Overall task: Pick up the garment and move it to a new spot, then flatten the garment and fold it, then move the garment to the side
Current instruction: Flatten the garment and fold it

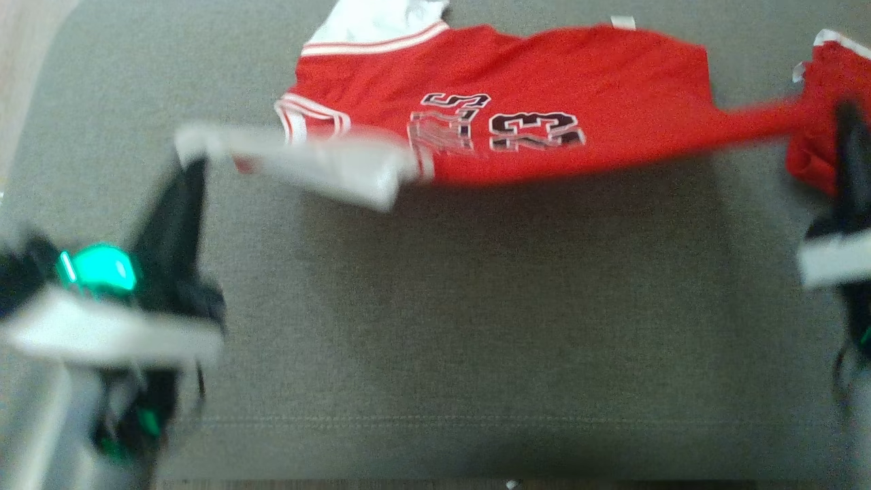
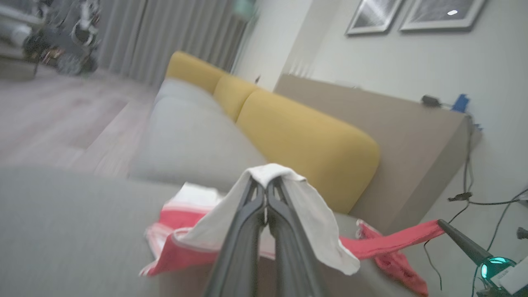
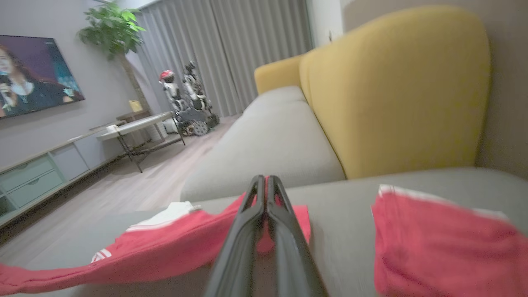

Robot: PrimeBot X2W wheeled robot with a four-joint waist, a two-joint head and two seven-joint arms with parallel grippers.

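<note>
Garment (image 1: 544, 82) stretches over the cushion (image 1: 476, 327) (between left gripper (image 1: 194, 163) and right gripper (image 1: 847, 112)).

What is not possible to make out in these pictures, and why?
1. Head view: the print on the garment is blurred, and the white flap overlaps its left end.
2. Head view: the right gripper is blurred, and its arm is cut off by the right edge.
3. Left wrist view: the white flap drapes over the tips of the left gripper, hiding where they pinch.
</note>
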